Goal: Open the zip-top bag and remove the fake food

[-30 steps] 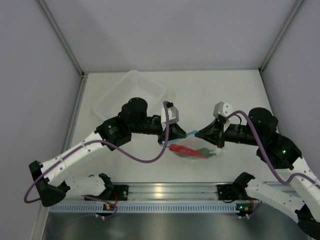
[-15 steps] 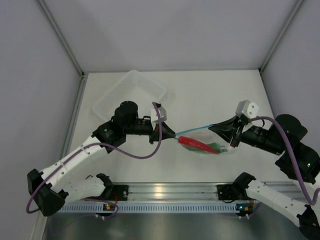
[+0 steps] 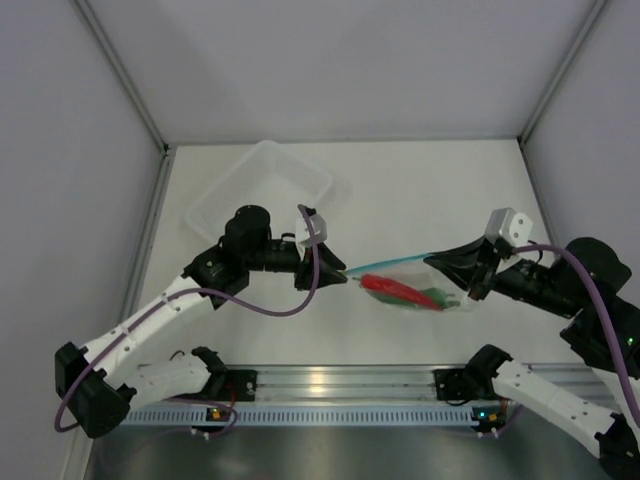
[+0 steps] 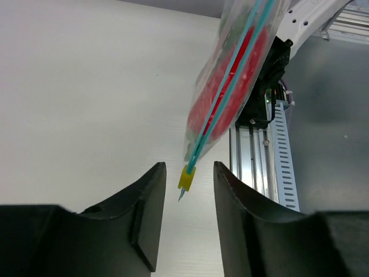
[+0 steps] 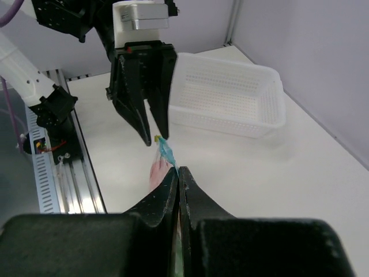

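Note:
The zip-top bag (image 3: 412, 284) hangs stretched between my two grippers above the table, its teal zip strip (image 3: 385, 264) running along the top. A red pepper (image 3: 393, 288) and a green pepper (image 3: 436, 297) show inside it; the third is hidden. My right gripper (image 3: 434, 263) is shut on the right end of the strip, as the right wrist view (image 5: 179, 171) shows. My left gripper (image 3: 340, 277) is open. In the left wrist view (image 4: 188, 168) the yellow slider (image 4: 185, 179) sits between the fingers, touching neither. The red pepper (image 4: 242, 69) shows through the bag (image 4: 230, 92).
A clear rigid tub (image 3: 240, 190) stands at the back left, behind the left arm; it also shows in the right wrist view (image 5: 230, 95). An aluminium rail (image 3: 330, 382) with the arm bases runs along the near edge. Grey walls close the back and both sides.
The grippers have drawn apart. The right gripper has moved right with the bag, stretching the strip out. The left gripper has backed a little to the left.

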### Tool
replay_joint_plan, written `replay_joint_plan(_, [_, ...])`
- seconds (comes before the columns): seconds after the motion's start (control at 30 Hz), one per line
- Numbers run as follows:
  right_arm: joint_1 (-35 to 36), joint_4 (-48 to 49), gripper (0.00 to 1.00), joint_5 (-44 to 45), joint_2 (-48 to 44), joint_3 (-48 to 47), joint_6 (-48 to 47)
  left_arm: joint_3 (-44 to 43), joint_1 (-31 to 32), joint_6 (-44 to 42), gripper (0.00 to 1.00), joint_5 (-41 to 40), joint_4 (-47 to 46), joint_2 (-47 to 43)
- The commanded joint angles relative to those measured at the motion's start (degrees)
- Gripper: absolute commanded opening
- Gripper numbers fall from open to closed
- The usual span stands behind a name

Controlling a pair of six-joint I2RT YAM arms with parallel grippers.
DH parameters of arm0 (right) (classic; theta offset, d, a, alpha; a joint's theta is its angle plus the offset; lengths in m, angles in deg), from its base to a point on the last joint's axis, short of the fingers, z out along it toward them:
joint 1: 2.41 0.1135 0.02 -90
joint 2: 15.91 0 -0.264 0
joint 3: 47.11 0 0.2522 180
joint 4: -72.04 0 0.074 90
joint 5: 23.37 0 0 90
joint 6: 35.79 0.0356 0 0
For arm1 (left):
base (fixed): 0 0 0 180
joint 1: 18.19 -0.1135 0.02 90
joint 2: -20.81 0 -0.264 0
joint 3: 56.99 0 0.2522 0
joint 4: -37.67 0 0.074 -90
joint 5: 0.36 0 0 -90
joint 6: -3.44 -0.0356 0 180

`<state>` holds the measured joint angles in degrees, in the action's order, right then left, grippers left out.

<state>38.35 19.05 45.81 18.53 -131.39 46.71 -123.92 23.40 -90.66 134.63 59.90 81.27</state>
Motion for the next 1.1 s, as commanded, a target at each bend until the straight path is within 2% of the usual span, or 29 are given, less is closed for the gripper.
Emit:
replay_joint_plan(0.0, [0.91, 4.06, 0.00, -6.59, -0.51, 0.99, -1.54, 0.00, -0.54, 1.55, 0.48, 1.67, -1.70, -1.41])
replay_joint_plan(0.03, [0.91, 4.68, 0.00, -7.82, -1.12, 1.70, -2.41, -1.14, -0.54, 1.98, 0.52, 2.20, -1.70, -1.14])
replay_joint_plan(0.07, [0.99, 4.94, 0.00, -9.57, -1.39, 2.40, -2.86, -1.76, -0.54, 2.34, 0.64, 2.38, -1.70, -0.79])
replay_joint_plan(0.27, [0.91, 3.54, 0.00, -13.09, -1.83, 4.95, -5.76, -6.68, -0.54, 3.84, 0.71, 3.87, -1.70, 1.05])
replay_joint_plan(0.4, [0.99, 3.19, 0.00, -16.36, -2.00, 6.53, -6.90, -8.44, -0.10, 3.92, 0.71, 7.39, -1.70, 1.41])
replay_joint_plan(0.6, [0.91, 5.12, 0.00, -15.22, -2.97, 8.29, -5.85, -8.09, 4.11, 4.72, 0.68, 7.48, -1.70, 2.64])
replay_joint_plan(0.77, [0.91, 5.03, 0.00, -16.88, -2.62, 7.86, -6.03, -7.04, 7.28, 4.80, 0.67, 5.20, -3.63, 3.60])
replay_joint_plan(1.07, [0.99, 4.60, 0.00, -18.56, -3.06, 8.47, -6.73, -7.48, 7.81, 7.00, 0.63, 2.91, -6.54, 5.10])
